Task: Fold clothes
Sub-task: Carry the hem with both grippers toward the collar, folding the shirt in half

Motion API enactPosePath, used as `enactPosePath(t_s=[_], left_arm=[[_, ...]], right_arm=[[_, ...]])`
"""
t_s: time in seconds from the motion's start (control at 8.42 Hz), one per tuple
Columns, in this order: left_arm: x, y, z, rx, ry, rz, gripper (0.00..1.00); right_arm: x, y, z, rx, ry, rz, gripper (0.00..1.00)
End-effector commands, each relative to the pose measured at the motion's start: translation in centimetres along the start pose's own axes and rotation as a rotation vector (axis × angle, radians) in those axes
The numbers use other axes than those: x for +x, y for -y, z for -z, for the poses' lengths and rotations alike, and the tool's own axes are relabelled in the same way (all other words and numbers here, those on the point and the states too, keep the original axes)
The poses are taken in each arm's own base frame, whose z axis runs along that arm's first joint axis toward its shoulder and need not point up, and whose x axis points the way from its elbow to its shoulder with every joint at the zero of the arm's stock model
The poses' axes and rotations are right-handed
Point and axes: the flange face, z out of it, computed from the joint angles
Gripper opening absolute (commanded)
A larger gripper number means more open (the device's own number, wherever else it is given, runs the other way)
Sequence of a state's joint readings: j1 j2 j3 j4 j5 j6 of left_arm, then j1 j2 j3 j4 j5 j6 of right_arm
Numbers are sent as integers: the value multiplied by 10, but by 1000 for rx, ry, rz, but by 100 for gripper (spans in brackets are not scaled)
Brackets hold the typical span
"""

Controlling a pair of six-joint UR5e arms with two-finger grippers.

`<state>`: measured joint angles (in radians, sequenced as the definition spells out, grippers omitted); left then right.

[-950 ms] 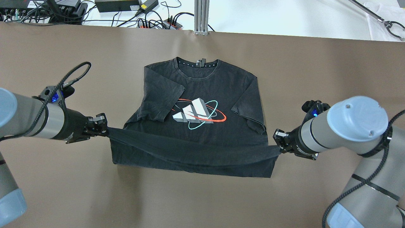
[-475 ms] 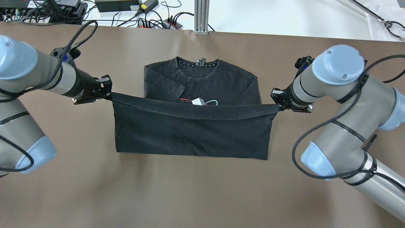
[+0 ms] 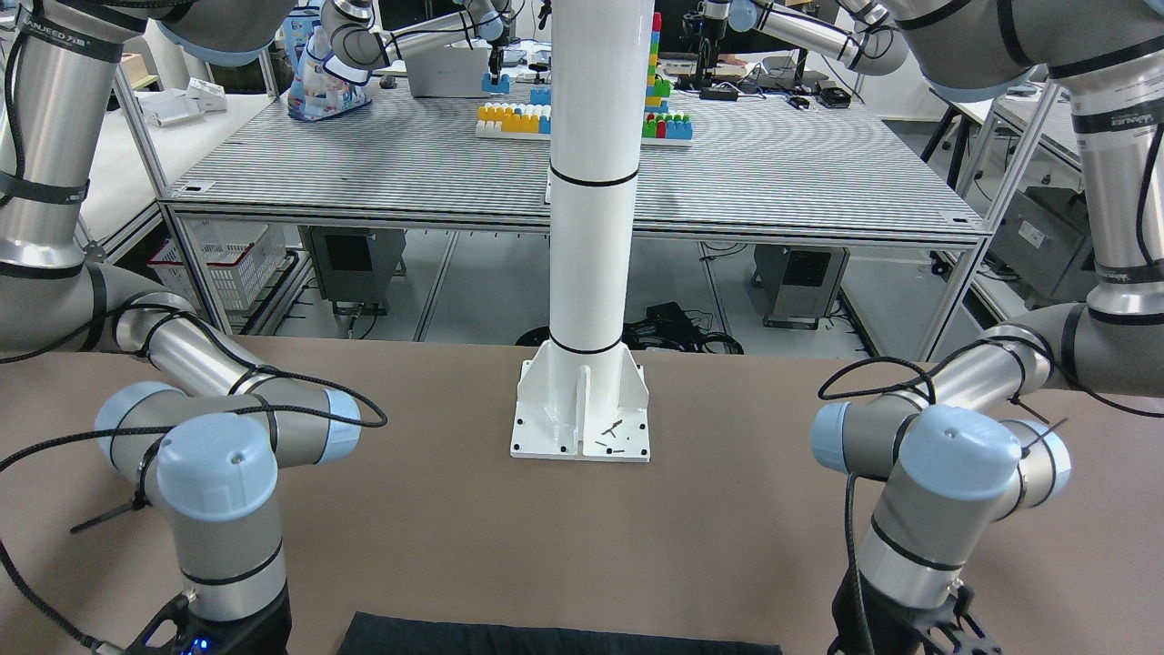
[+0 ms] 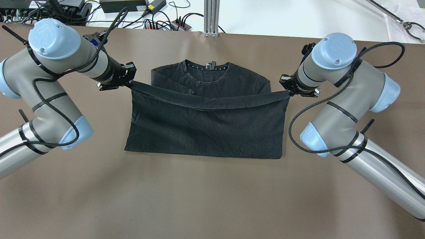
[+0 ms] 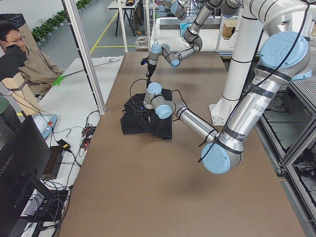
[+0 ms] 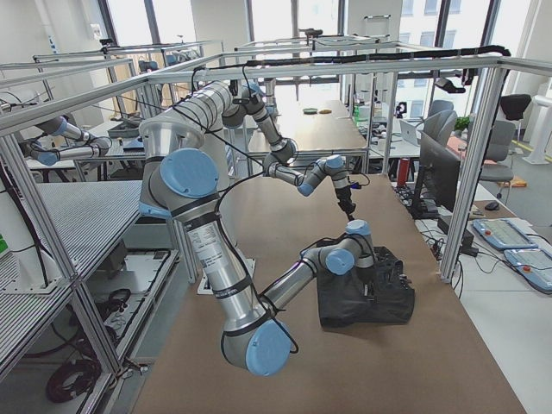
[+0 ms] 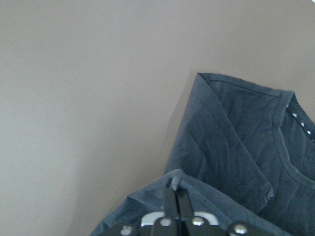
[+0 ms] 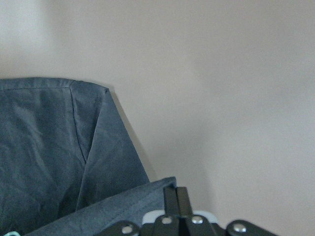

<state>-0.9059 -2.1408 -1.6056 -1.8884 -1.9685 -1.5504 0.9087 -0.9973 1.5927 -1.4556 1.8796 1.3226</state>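
Mid-table, our left gripper (image 4: 129, 82) and right gripper (image 4: 287, 89) each clamp a hem corner of the shirt (image 4: 206, 129), half folded. We should carry both level toward the collar (image 4: 206, 67), hem taut, lowering together.

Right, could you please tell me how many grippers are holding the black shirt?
2. The left gripper pinches the black shirt by its raised hem at the overhead view's left; the right gripper pinches the same hem at its right. Neither is hidden.
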Motion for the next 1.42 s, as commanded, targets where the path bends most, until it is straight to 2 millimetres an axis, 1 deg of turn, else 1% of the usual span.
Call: enactPosePath(t_s=[0.0,0.12,0.24,0.36,0.59,0.71,0.83,0.95,1.07,1.19,1.31], left_arm=[[-14,33,-57,54,-14,-11,0],[-20,37,-67,54,-1,-17,0],[-24,42,-72,58,-7,-51,0],[-30,46,-79,58,-9,-53,0],[-33,47,-85,57,-13,-57,0],[-32,47,-85,57,-13,-57,0],[-29,47,-84,57,-16,-60,0],[-22,49,-81,63,-23,-60,8],[-10,53,-82,65,-25,-60,15],[5,58,-90,79,-19,-58,29],[8,71,-94,120,-6,-49,37]], right_arm=[[-14,15,-19,25,12,6,0],[-15,19,-26,38,12,5,0],[-21,24,-34,50,23,6,0],[-19,31,-46,81,23,6,0],[-20,32,-46,93,26,-3,0],[-24,34,-44,109,29,-36,0],[-29,37,-47,124,31,-85,1],[-35,40,-55,130,50,-122,3],[-30,43,-66,139,73,-145,5],[-31,46,-68,155,76,-152,10],[-35,46,-65,157,83,-166,13]])
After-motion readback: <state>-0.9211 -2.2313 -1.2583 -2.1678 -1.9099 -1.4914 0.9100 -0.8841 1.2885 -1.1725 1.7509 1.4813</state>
